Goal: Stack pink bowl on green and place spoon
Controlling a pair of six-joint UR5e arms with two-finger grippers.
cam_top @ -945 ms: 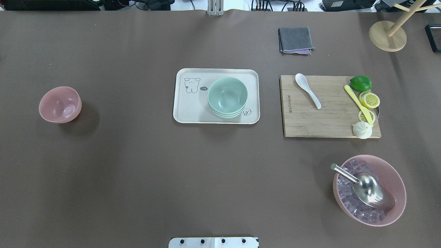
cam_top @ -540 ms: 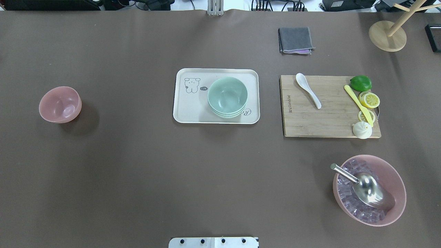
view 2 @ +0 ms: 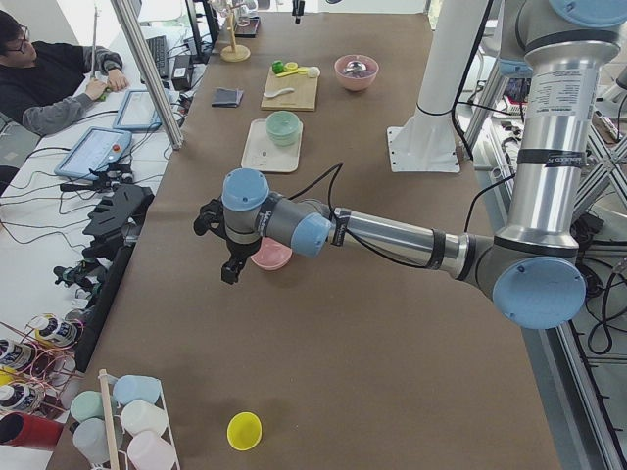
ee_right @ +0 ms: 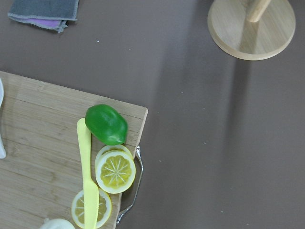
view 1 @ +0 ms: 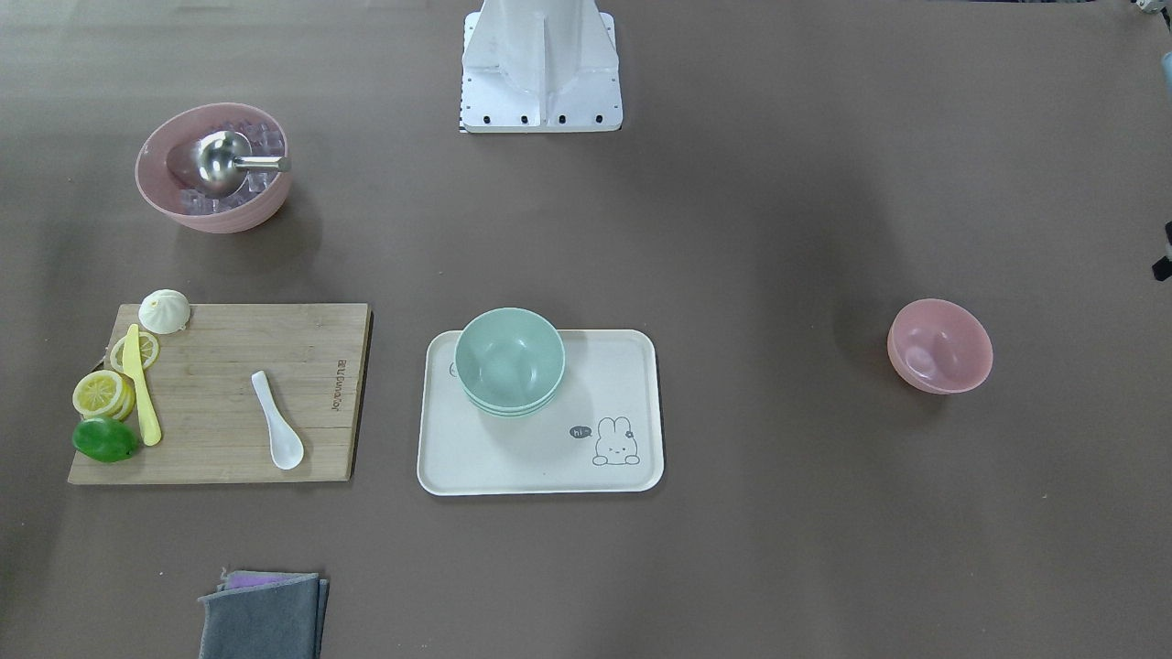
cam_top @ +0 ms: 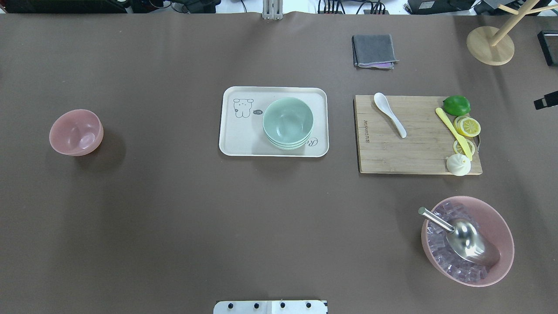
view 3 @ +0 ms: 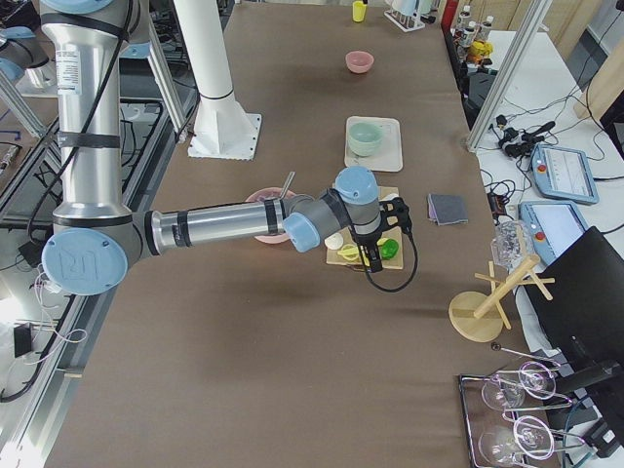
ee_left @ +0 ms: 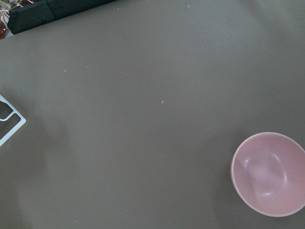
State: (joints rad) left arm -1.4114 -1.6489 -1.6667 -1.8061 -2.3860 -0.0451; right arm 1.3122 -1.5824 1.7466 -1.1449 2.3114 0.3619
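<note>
Bowls apart, spoon on board.
Front-facing: pink bowl (view 1: 939, 346) near the view's right end, green bowls (view 1: 509, 359) on the tray (view 1: 549, 467). Overhead: white spoon (cam_top: 389, 114) lies on the cutting board (cam_top: 418, 152). Side views: left gripper (view 2: 228, 270) and right gripper (view 3: 370, 260) hover; both are open.

The left arm (view 2: 392, 235) is built of silver-grey metal tubes with grey joint housings, pale blue round caps and thin black bands. A black cable (view 2: 323, 181) arcs over its wrist end. The right arm (view 3: 214, 226) matches it; a blue cap (view 3: 83, 261) bears a stamped logo, and a black cable loop (view 3: 400, 283) hangs at its wrist. Between them stands a white pedestal (view 1: 540, 55) with dark screws (view 1: 524, 119) along its plate edge.
</note>
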